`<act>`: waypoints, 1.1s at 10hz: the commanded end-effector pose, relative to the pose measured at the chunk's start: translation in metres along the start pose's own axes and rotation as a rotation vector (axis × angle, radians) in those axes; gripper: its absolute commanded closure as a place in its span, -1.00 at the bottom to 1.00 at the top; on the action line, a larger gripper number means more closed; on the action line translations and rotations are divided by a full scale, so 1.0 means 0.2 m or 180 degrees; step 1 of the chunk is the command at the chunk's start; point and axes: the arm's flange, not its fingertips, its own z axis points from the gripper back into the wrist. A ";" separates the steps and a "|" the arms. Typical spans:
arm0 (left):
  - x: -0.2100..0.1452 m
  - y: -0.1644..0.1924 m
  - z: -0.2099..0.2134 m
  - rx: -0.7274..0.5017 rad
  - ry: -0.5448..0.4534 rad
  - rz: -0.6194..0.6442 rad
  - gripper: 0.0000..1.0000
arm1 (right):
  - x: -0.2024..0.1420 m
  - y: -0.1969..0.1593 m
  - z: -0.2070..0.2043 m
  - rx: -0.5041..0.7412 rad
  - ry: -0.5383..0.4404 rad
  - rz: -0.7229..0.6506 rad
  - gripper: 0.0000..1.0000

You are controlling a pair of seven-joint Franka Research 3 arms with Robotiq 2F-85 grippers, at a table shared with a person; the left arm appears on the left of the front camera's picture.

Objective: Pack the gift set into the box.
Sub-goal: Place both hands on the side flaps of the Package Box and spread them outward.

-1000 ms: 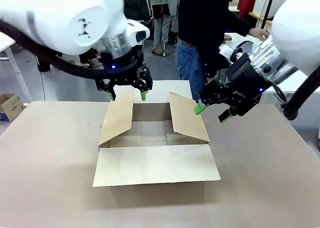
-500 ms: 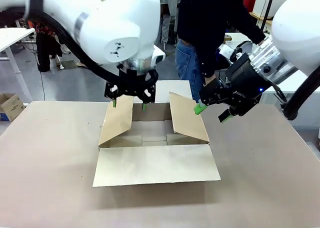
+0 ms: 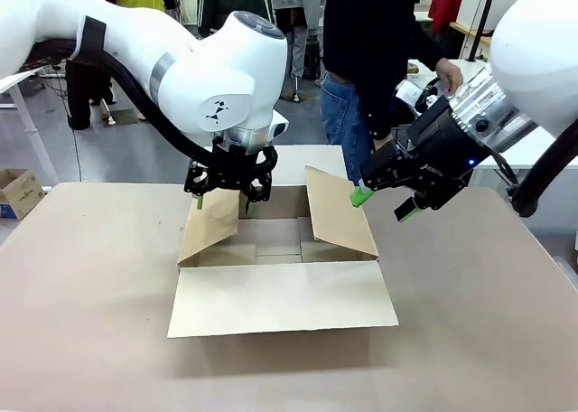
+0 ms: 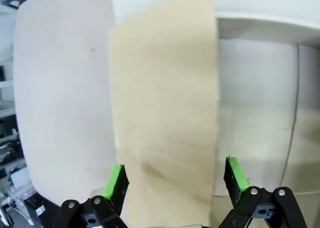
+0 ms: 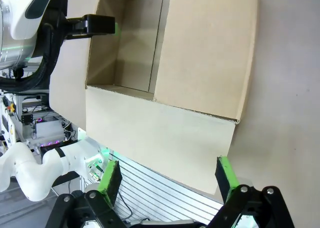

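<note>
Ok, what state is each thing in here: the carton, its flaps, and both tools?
Cardboard carton: open, no contents seen.
Left flap: leaning inward over the opening.
Right flap: leaning inward over the opening, not gripped.
Near flap: folded outward.
Left tool: open, straddling the left flap.
Right tool: open, holding nothing, by the right flap's top edge.

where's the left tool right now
In the front view, the left tool is left of centre, open and straddling the top edge of the box's raised left flap.
</note>
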 end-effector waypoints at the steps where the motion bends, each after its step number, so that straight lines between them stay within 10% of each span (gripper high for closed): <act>1: -0.03 0.05 0.05 0.0188 -0.0141 0.0190 -1.00 | 0.02 0.02 0.00 -0.0001 -0.0009 0.0012 -1.00; 11: 0.03 0.79 0.01 -0.0460 0.0004 0.0902 -1.00 | 0.02 0.02 0.00 -0.0001 -0.0009 0.0012 -1.00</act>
